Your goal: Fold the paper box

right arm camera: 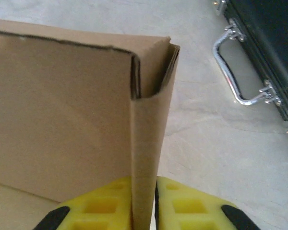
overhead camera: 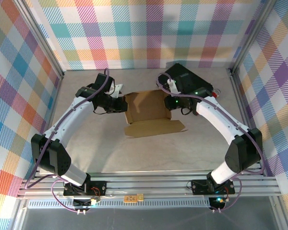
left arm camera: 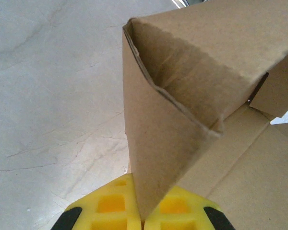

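as seen from the left wrist, my left gripper (left arm camera: 142, 213) is clenched on the paper box (left arm camera: 173, 158): one yellow finger lies on each face of an upright wall, with the cardboard pinched in the seam between them. that wall rises to a folded corner, where a second panel turns away to the upper right and the corrugated edge shows along the crease. the box floor lies flat to the lower right, and the pale marbled table (left arm camera: 53, 96) lies to the left.

from the right wrist, my right gripper (right arm camera: 144, 208) grasps the box on its opposite side, both yellow fingers pressed flush against a narrow upright wall. a broad panel stands to the left of that wall, and folded layers are tucked together at the top corner. beyond, to the upper right, a black case (right arm camera: 269, 43) with a curved metal handle (right arm camera: 235, 67) rests on the table, apart from the box.

from above, the box sits toward the far side of the table, open side up, between my two arms: left gripper at its left wall, right gripper at its right wall. a long flap (overhead camera: 153, 128) lies flat on the table along the box's near edge. the black case sits just behind my right wrist. plaid panels (overhead camera: 149, 33) enclose the table on three sides.
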Controlling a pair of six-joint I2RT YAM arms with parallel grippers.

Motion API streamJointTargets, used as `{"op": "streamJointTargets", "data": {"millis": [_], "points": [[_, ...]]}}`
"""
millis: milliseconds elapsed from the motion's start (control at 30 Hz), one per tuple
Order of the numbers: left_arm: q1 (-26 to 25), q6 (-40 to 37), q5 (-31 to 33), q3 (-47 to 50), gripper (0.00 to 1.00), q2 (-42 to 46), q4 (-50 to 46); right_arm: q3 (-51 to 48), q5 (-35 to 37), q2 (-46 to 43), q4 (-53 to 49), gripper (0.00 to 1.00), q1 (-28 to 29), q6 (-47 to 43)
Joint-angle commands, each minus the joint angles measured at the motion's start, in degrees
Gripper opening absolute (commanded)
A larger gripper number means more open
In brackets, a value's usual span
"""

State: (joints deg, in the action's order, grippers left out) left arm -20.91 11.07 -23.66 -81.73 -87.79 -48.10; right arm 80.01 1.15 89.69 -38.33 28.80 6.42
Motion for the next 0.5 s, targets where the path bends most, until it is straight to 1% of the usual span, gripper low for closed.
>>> {"op": "streamJointTargets", "data": {"millis": [0,133,333,467], "points": [[-0.1,0.0,-2.02,-2.21,0.0,1.66,1.47,2.48,8.04,1.44,-2.96,0.1,2.31,-0.5],[-0.19,0.26,-1.18,-2.23,0.0,1.57,1.55,3.31,12.51,2.02,-3.6,0.0,3.58,0.53],[-0.58,1.29,1.6,-2.2,0.0,0.96,1.51,6.42,21.58,3.62,-7.54,0.0,5.6,3.16],[-1.18,2.69,5.91,-1.86,0.0,0.85,1.99,9.06,26.94,5.02,-12.11,0.0,6.81,6.84]]}}
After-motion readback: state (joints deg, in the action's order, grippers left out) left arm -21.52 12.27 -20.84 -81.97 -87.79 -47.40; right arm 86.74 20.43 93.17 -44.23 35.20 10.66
